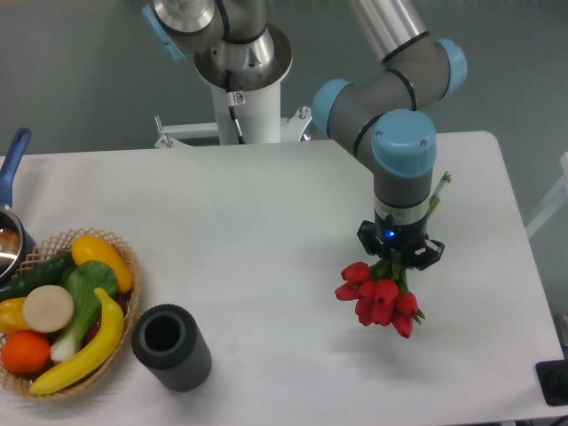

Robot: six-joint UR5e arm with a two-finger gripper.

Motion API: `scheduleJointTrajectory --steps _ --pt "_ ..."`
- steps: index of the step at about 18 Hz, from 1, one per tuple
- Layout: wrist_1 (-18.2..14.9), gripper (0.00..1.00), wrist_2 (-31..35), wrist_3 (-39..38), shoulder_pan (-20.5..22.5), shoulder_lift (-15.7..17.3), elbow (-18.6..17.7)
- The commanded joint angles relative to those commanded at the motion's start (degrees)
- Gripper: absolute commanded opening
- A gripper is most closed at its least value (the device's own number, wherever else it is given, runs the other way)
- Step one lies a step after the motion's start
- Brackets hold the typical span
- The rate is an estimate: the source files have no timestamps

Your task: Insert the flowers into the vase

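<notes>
The arm reaches down from the upper middle of the frame, its wrist pointing straight down at centre right. The tool (pixel 398 258) is clamped around the flowers (pixel 380 297).

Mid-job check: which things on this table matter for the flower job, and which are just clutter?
Job: bunch of red tulips, held by the claw; ribbed dark grey cylinder vase.

Clutter: wicker basket of fruit and vegetables; blue-handled metal pot.

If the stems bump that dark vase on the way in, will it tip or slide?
The vase looks short and wide with a thick wall, so it probably won't tip easily. Its ribbed sides suggest rubbery grip, though it may still slide on the smooth white table. The flowers in the gripper look light, so any bump is likely gentle.
</notes>
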Motion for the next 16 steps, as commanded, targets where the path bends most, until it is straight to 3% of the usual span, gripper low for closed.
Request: scheduleJointTrajectory --steps 11,16 --pt "0.87 0.04 0.88 -0.52 -0.26 -0.53 0.26" --pt "2.98 0.04 -5.08 -2.36 -0.79 -0.26 1.32"
